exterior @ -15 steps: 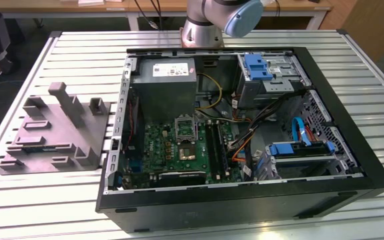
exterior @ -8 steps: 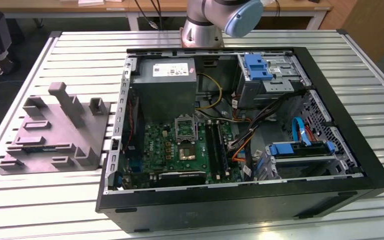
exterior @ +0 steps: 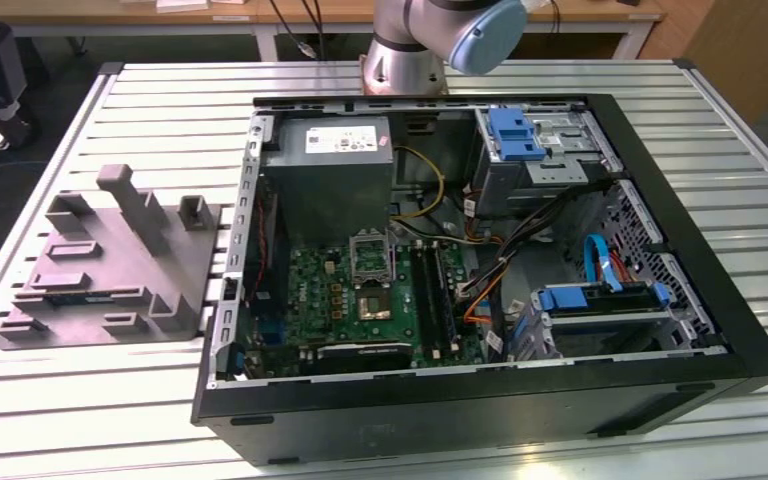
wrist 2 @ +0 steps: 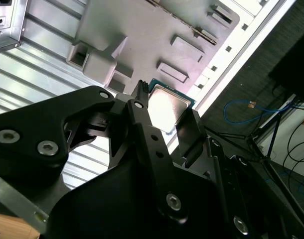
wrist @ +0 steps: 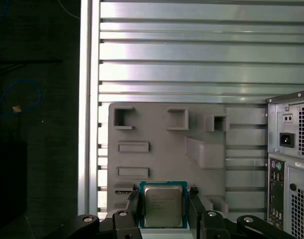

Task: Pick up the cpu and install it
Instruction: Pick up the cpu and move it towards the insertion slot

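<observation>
Gripper (wrist: 163,200) is clamping the cpu (wrist: 163,207). The black fingers (wrist: 133,201) are pressing on two opposite edges, and the silvery lid is facing the first wrist view. The second wrist view shows the same hold, with the chip sitting flat between the jaws. The cpu is hanging over the near edge of the grey fixture tray (wrist: 157,124); it is fully clear of its pocket. The tray is lying on the slatted aluminium table (wrist: 192,50), at the exterior view's left, just beside the open computer case (exterior: 704,372). The case's rear panel is showing at the edge of the first wrist view. The socket frame (exterior: 371,250) is on the green motherboard (exterior: 337,300), below the power supply (exterior: 331,170) and well apart from the tray. Judgement: the grip is looking centred. Doing this well means keeping the chip level, squeezing the rim only, keeping the underside untouched, and staying high enough to clear the case wall.
</observation>
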